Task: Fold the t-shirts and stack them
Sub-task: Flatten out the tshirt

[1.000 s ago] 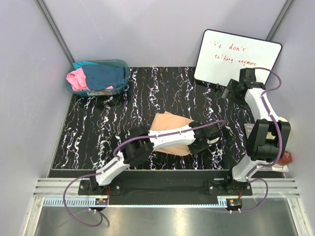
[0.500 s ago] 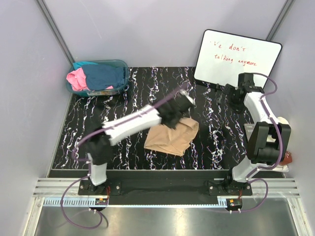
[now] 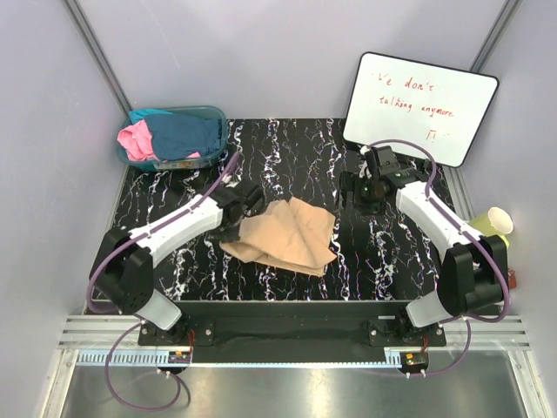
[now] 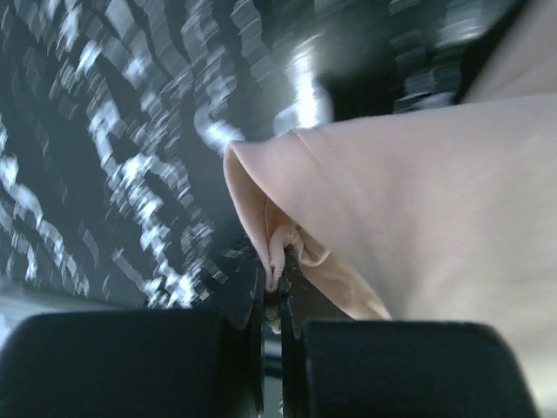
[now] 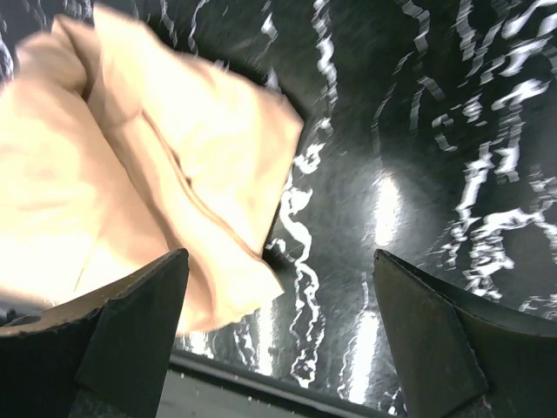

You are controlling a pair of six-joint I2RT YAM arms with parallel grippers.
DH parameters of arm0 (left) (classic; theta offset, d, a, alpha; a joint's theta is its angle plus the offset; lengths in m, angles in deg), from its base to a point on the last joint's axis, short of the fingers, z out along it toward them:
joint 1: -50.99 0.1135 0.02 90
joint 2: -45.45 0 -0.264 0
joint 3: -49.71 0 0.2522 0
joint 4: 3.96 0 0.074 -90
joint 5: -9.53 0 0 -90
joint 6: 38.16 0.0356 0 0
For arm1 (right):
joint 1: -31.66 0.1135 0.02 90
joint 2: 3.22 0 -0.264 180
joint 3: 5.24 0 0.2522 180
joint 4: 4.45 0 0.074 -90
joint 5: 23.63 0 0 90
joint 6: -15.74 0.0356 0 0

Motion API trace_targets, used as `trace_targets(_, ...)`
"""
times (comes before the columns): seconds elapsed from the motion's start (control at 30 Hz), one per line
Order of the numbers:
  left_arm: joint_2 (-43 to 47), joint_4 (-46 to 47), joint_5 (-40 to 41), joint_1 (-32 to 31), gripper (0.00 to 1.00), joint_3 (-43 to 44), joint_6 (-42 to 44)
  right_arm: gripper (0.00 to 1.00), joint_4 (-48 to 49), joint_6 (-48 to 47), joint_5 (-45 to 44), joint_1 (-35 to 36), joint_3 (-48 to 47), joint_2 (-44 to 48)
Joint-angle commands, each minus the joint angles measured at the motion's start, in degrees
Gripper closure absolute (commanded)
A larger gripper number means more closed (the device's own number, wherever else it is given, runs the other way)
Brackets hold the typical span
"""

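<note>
Tan cloth lay rumpled and only partly folded mid-table: the beige t-shirt, its left edge clamped in the shut jaws of the left gripper. The right gripper hovered just off its far right corner, jaws wide apart and empty. A pink shirt and a teal shirt sat heaped in the tub at the table's far left. Nothing was stacked, so I judged most of the work remained.

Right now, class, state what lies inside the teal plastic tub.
Inside the tub, a pink shirt and a dark teal-blue shirt lie bunched. Anything under them is covered.
</note>
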Motion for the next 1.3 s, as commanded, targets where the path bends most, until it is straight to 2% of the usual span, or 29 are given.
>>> trace_targets(0.0, 8.4, -2.3, 5.7, 5.7, 1.0, -3.7, -4.8, 0.06, 0.2, 0.8, 3.2, 1.9, 0.8, 1.5)
trace_targets(0.13, 12.1, -2.8, 7.5, 12.6, 1.0, -4.5, -4.1, 0.06, -0.1, 0.7, 3.9, 2.5, 1.5, 2.2)
trace_targets(0.33, 15.1, -0.5, 8.8, 23.9, 1.0, -2.6, 2.2, 0.06, -0.1, 0.6, 5.7, 3.6, 1.6, 1.0)
trace_targets(0.57, 8.6, 3.1, 8.0, 34.4, 1.0, -2.8, 6.5, 0.07, 0.1, 0.2, 8.3, 6.5, 1.3, -1.6)
trace_targets(0.67, 4.5, 3.5, 8.1, 36.8, 0.81, -1.5, 7.6, 0.06, 0.2, 0.1, 8.8, 7.6, 1.1, -2.9)
trace_targets(0.7, 4.2, 3.2, 7.4, 36.7, 0.57, -0.6, 7.6, 0.07, 0.2, 0.3, 8.7, 7.9, 1.1, -3.2)
trace_targets(0.73, 4.5, 3.0, 6.9, 36.4, 0.37, 0.2, 7.2, 0.07, 0.2, 0.3, 8.7, 8.0, 1.1, -3.6)
trace_targets(0.8, 8.5, 2.9, 5.9, 33.9, 0.09, 2.4, 6.4, 0.07, 0.2, 0.3, 8.7, 8.0, 1.1, -3.8)
trace_targets(0.83, 10.0, 3.1, 5.0, 32.3, 0.01, 3.1, 5.9, 0.07, 0.2, 0.2, 8.7, 7.9, 1.1, -3.9)
trace_targets(0.9, 13.6, 4.1, 0.7, 26.5, 0.01, 5.2, 6.1, 0.07, 0.3, 0.3, 8.5, 8.0, 0.9, -4.2)
trace_targets(1.0, 13.8, 6.3, -6.4, 17.2, 0.01, 6.9, 5.5, 0.07, 0.3, 0.4, 8.5, 8.0, 0.4, -5.5)
trace_targets(1.03, 12.1, 7.0, -7.8, 12.0, 0.01, 7.4, 5.4, 0.07, 0.4, 0.5, 8.7, 8.0, 0.1, -6.4)
trace_targets(1.13, 6.9, 8.9, -10.4, 2.6, 0.02, 8.0, 5.6, 0.07, 0.5, 0.6, 8.9, 8.2, -0.9, -8.0)
trace_targets(1.27, -0.9, 10.8, -13.9, -5.4, 0.04, 10.1, 8.9, 0.07, 0.5, 0.9, 8.5, 8.0, -2.6, -9.8)
